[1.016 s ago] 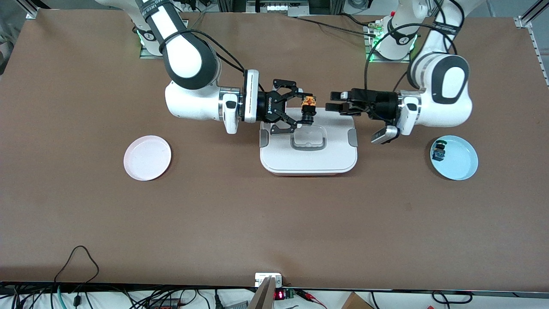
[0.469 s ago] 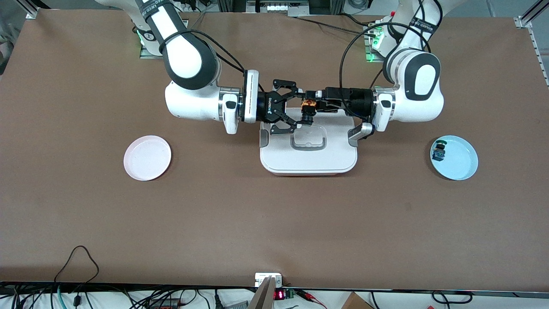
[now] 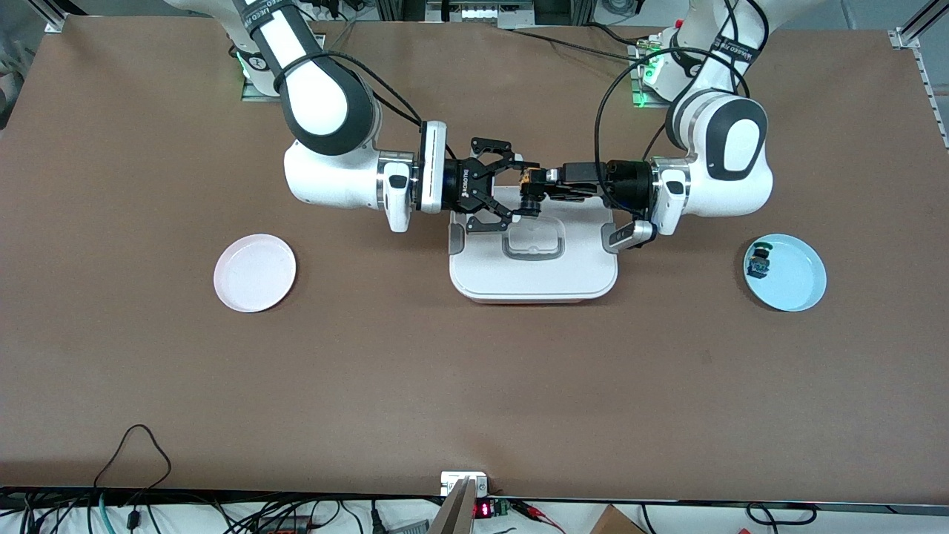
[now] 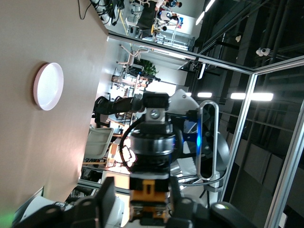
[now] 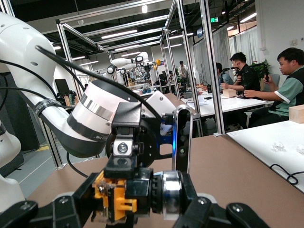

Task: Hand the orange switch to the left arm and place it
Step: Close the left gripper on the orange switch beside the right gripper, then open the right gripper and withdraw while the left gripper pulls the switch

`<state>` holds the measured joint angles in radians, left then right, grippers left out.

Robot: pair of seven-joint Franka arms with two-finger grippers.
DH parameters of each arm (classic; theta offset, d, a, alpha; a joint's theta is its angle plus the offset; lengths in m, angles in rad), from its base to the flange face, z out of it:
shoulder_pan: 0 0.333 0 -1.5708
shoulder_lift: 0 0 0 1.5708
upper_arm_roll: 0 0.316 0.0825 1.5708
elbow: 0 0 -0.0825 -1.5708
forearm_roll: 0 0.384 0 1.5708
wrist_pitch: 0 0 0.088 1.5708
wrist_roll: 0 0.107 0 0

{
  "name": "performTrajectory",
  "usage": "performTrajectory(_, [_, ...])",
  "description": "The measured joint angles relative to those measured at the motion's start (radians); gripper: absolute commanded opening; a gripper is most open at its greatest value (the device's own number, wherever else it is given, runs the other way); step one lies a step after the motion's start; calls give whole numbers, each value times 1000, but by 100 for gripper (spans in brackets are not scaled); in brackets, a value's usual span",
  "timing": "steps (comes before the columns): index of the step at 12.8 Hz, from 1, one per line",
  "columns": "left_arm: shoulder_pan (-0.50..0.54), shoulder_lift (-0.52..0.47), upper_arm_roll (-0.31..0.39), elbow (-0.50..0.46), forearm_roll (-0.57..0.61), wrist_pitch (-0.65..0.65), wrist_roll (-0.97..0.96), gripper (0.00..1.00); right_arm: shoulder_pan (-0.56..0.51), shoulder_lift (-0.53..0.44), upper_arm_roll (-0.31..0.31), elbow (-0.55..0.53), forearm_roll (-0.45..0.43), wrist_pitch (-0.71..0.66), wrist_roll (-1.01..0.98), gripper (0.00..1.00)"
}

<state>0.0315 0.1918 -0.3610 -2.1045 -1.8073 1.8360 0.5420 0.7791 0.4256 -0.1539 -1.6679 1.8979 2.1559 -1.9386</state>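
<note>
The orange switch (image 3: 531, 187) hangs in the air over the edge of the white box (image 3: 534, 276) that lies toward the robots' bases. My right gripper (image 3: 525, 191) is shut on it, one finger at each end of it (image 5: 116, 199). My left gripper (image 3: 540, 185) meets it from the left arm's end of the table, its jaws set around the orange body (image 4: 149, 197). In the left wrist view one finger (image 4: 175, 195) lies against the switch. The other finger (image 4: 107, 194) shows a narrow gap beside it.
A pink plate (image 3: 254, 272) lies toward the right arm's end of the table. A blue plate (image 3: 804, 285) at the left arm's end carries a small green-capped switch (image 3: 759, 259). Cables run along the table edge nearest the front camera.
The left arm has swung in from the blue plate's side to the switch, and its jaws have narrowed around it. The right arm and the switch have stayed in place.
</note>
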Motion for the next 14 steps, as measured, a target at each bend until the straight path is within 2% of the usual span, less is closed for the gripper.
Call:
performTrajectory(1, [0,1,0,4,-9,0,16,15,0,0,-1,1,5,1,0,0])
performTrajectory(4, [0,1,-1,4,-14,0,34,13,0,-1,-2,2,5,1,-12,3])
performTrajectory(7, [0,1,-1,6,-14,0,34,13,0,-1,-2,3,5,0,-12,20])
performTrajectory(8, [0,1,-2,7,-14,0,35,13,-1,-1,-3,3,5,-1,-12,42])
performTrajectory(9, [0,2,-2,9,-14,1,35,13,-1,-2,-3,4,5,-1,-12,99])
performTrajectory(12, [1,4,-1,15,-15,9,51,13,-18,-3,-11,4,-1,-11,-6,100])
performTrajectory(14, [5,4,4,18,2,9,66,13,-59,-8,-21,8,-57,-69,29,100])
